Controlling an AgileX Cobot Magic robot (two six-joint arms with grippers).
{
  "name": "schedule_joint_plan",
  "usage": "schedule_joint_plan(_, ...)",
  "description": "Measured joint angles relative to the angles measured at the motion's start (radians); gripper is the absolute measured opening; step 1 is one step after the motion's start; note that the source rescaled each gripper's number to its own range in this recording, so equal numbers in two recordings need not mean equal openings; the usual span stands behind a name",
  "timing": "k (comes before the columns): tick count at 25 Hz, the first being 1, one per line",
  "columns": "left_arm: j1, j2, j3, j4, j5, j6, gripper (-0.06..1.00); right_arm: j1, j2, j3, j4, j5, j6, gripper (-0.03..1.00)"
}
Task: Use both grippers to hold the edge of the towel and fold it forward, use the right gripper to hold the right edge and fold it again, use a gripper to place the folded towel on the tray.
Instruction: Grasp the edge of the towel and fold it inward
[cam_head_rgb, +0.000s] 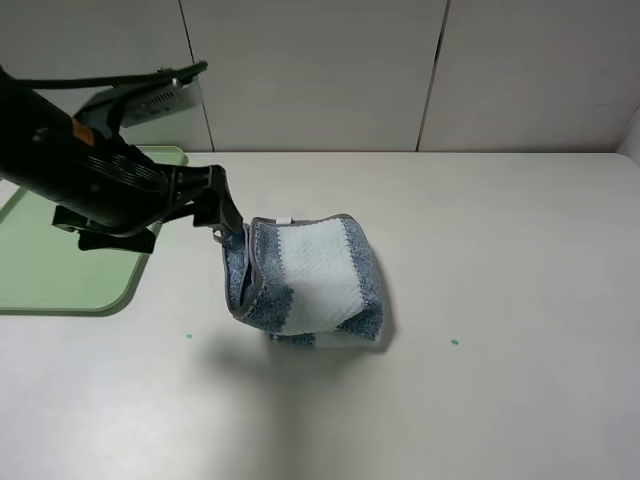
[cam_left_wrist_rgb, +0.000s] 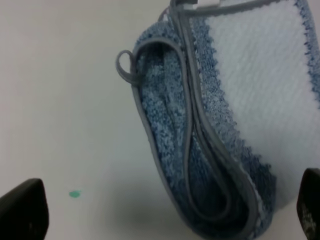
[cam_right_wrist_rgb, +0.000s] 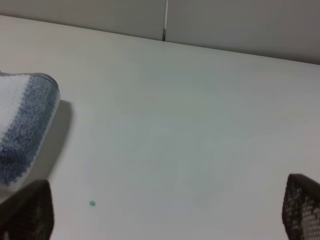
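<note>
Exterior high view showed me the striped terry towel (cam_head_rgb: 310, 283), blue-grey and pale whitish, lying folded into a thick bundle near the middle of the white bench (cam_head_rgb: 500, 380). It sat well clear of the bench's front edge and nearer its left side than its right. The thin grey stitched hem (cam_head_rgb: 243, 275) ran down the bundle's left side, where the layers stood open in loops. A small grey hanging loop (cam_left_wrist_rgb: 123, 65) stuck out at one corner of that side, as I noted in the left wrist view.

I observed the flat light-green plastic tray (cam_head_rgb: 60, 275) resting on the bench at its left edge, apart from the towel and with bare bench between them.

The left gripper (cam_head_rgb: 228, 222), bulky and black with an orange ring, hung over the gap between tray and towel. Its fingers (cam_left_wrist_rgb: 24, 210) stood wide apart and held nothing, with the tips close to the towel's upper left corner. I could not tell whether they touched the cloth.

The right gripper (cam_right_wrist_rgb: 165, 215) was outside the exterior view. Its wrist camera showed both black fingers (cam_right_wrist_rgb: 30, 212) spread wide over bare bench, holding nothing, with the towel's right edge off to one side.

Two small green specks (cam_head_rgb: 455, 341) marked the bench, one on either side of the towel.
</note>
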Motion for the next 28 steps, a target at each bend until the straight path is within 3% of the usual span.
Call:
schedule_joint_plan(11,-0.005,0.204,0.000,-0.099,-0.085,0.061,0.99,0.000,0.000,0.000,0.000,0.000,0.000,1.00)
schedule_joint_plan(19,-0.034,0.318,0.000,-0.167,-0.208,0.109,0.98,0.000,0.000,0.000,0.000,0.000,0.000,1.00)
schedule_joint_plan(28,-0.079,0.394,-0.015,-0.184,-0.309,0.118,0.97,0.000,0.000,0.000,0.000,0.000,0.000,1.00)
